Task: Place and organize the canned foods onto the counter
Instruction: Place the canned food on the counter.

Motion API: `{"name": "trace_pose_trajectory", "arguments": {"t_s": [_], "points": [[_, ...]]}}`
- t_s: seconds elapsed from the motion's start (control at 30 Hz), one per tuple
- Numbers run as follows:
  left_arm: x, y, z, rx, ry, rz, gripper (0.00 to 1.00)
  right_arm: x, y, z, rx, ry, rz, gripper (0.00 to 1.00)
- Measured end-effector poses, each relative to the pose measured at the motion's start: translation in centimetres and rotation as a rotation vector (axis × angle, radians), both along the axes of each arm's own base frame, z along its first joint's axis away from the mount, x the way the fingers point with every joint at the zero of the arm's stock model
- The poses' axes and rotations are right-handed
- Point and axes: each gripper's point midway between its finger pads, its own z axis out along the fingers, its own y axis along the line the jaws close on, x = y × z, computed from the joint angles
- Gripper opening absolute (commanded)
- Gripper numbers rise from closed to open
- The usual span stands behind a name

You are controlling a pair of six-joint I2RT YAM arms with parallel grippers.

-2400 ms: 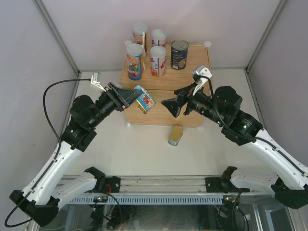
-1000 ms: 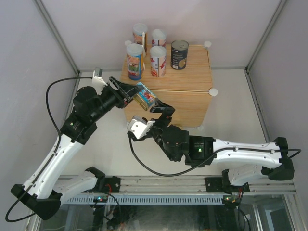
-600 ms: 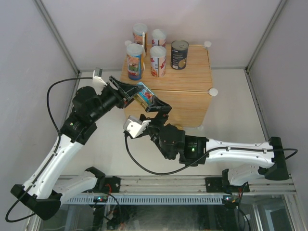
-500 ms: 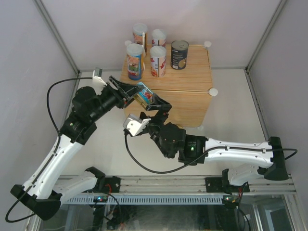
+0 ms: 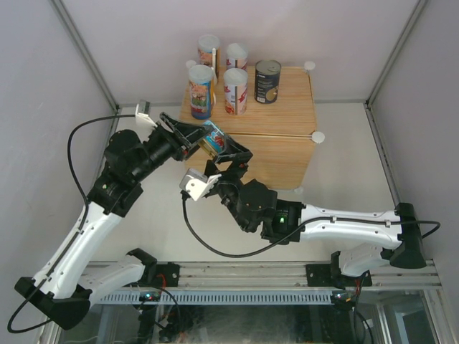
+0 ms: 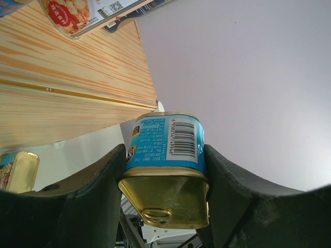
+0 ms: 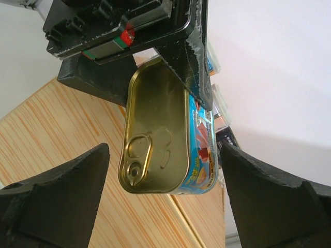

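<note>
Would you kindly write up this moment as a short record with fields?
held tin: flat, gold, blue label, in the air beside the counter
left gripper: shut on the held tin
right gripper: open, one finger each side of the held tin, gaps visible
on counter: four tall cans and dark can, upright, far side
second tin: lying on the table

Counter (image 5: 287,107) top: right and lower parts were found bare; the upper left and upper middle were occupied by four tall cans (image 5: 219,75) and a dark can (image 5: 267,72). The lower-left edge was obstructed by the flat tin (image 5: 217,143) clamped in the left gripper (image 5: 211,137), flanked by the spread fingers of the right gripper (image 5: 228,159).
</note>
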Motion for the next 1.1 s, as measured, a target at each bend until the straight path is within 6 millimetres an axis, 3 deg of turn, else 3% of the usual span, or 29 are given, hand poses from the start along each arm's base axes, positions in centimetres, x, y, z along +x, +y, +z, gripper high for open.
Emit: {"name": "trace_pose_trajectory", "arguments": {"t_s": [0.83, 1.1], "points": [[0.0, -0.1, 0.3, -0.023, 0.009, -0.004, 0.0, 0.8, 0.3, 0.4, -0.03, -0.044, -0.001, 0.73], [0.2, 0.1, 0.2, -0.029, 0.02, 0.006, 0.0, 1.3, 0.3, 0.4, -0.046, -0.055, 0.004, 0.53]]}}
